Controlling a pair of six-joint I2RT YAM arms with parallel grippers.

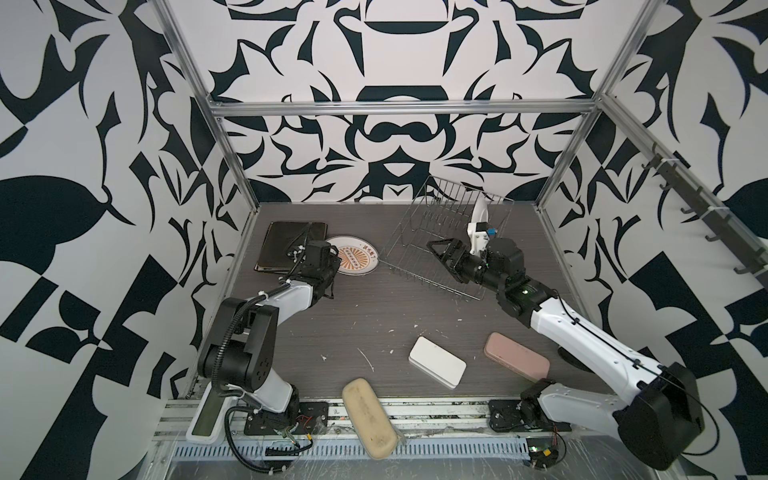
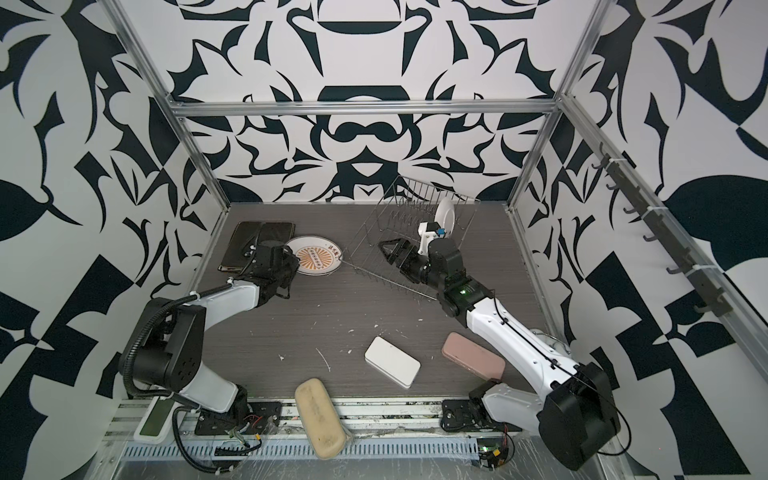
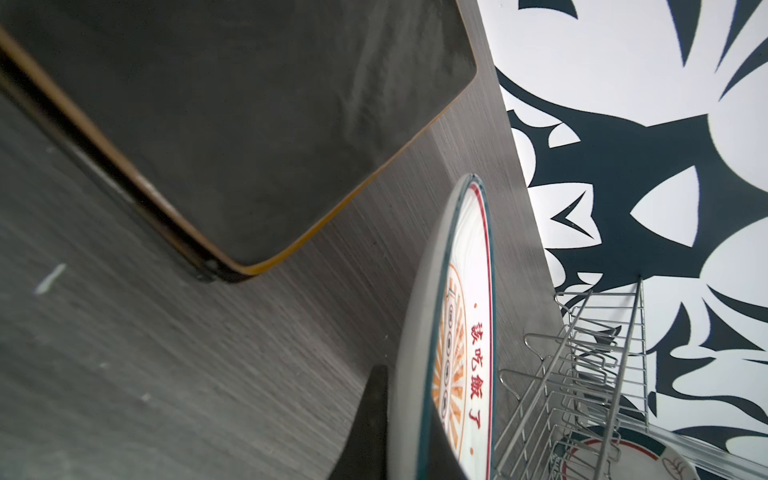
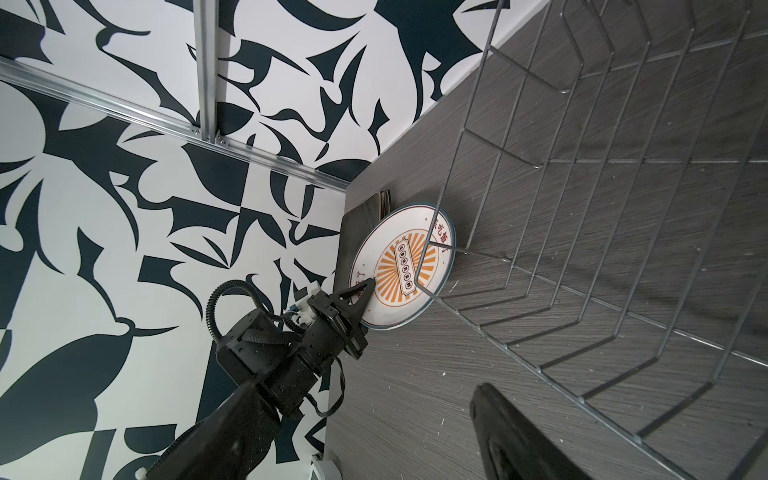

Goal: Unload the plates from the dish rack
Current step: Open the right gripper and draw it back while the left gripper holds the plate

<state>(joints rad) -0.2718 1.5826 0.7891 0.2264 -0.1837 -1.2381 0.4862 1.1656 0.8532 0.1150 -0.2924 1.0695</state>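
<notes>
The left gripper (image 4: pixel 365 291) is clamped on the near rim of a round printed plate (image 1: pixel 358 257), one finger (image 3: pixel 368 419) on each side of the edge, as the left wrist view shows up close. That plate is held tilted above the dark table (image 1: pixel 374 316) at the far left, between two black square plates (image 1: pixel 286 245) and the dish rack (image 1: pixel 417 253). The black plates are stacked one on the other, flat on the table near the left wall. In both top views the rack's near left corner meets the round plate's rim, though whether wire and plate actually touch cannot be told. The rack sits at the far right of the table, turned askew to the table's edges. A second round plate (image 1: pixel 480 212) stands on edge in it near its far right end; the left wrist view catches part of its printed face through the wires. The right gripper (image 1: pixel 441 257) hangs over the rack's near side with its jaws spread wide and nothing between them. Toward the front of the table lie a white box (image 1: pixel 437 361), a pink case (image 1: pixel 517 357) and a beige case (image 1: pixel 370 417), well apart from the rack; the beige one overhangs the front edge.
</notes>
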